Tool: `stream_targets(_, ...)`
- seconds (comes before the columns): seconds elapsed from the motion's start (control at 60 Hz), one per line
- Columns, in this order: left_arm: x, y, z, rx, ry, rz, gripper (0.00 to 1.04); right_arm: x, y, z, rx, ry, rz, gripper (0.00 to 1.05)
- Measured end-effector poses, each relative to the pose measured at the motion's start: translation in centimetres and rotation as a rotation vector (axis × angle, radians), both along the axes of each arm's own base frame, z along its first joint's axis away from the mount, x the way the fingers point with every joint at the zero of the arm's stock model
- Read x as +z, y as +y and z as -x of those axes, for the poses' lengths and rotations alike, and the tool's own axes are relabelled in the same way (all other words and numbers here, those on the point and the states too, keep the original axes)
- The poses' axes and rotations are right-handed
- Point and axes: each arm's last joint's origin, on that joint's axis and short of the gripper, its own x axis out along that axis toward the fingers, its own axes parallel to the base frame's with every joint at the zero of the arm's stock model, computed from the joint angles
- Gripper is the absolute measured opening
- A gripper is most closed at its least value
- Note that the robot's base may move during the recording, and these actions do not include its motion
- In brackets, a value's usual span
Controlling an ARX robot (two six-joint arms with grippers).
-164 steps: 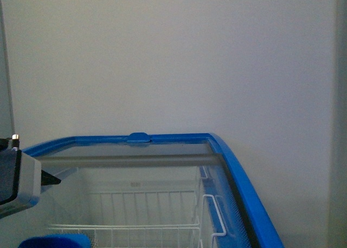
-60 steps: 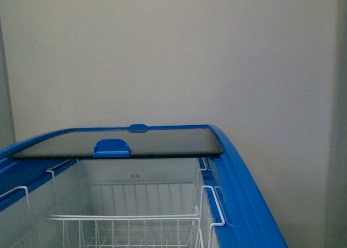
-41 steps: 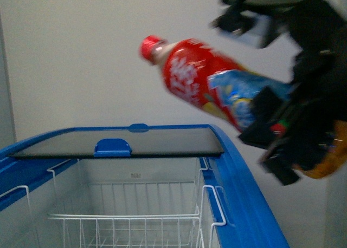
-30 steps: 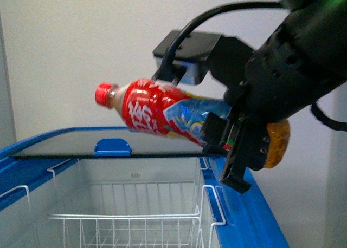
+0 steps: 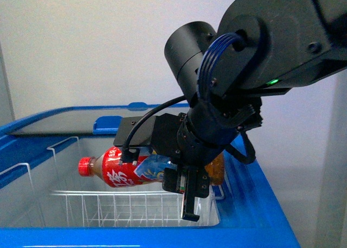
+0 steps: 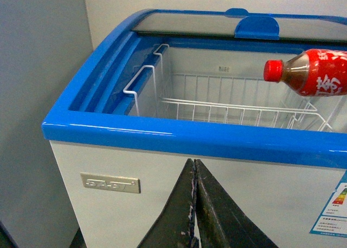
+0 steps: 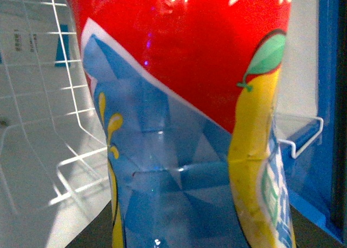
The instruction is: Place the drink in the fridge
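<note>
Versus the earlier frame, the drink (image 5: 120, 171) has descended from above the fridge (image 5: 135, 238) rim into the open cavity, over the wire basket (image 5: 108, 207). It lies horizontal: red cap leftward, brownish liquid, red label, blue patch. The right gripper (image 5: 183, 176) clamps its base. The left gripper (image 6: 193, 169) is pressed together.

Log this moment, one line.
right gripper: shut on drink, sideways | drink: over fridge basket, unreleased | lid: open | left gripper: shut, outside fridge
</note>
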Motion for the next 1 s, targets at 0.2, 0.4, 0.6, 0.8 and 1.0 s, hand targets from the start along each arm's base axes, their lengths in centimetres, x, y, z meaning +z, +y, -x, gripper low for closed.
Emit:
stream_targets(0.2, -0.5, 0.0, 1.0, -0.001, 0.029, -0.001, 0.03, -1.7, 1.6, -2.4, 0.008, 0.0, -0.005, 0.42)
stream_targets(0.4, -0.3, 0.0, 1.2, 0.0, 0.005, -0.001, 0.03, -3.9, 3.4, -5.2, -0.013, -0.015, -0.008, 0.42)
stream_targets(0.6, -0.3, 0.0, 1.2, -0.001, 0.005, -0.001, 0.03, -6.3, 4.3, -5.9, -0.015, -0.011, -0.01, 0.42)
stream_targets(0.8, -0.3, 0.0, 1.2, 0.0, 0.006, -0.001, 0.03, -7.4, 5.0, -5.4, -0.002, 0.007, -0.006, 0.46)
stream_targets(1.0, -0.3, 0.0, 1.2, 0.0, 0.006, -0.001, 0.03, -7.4, 5.3, -4.8, 0.028, 0.001, -0.057, 0.78)
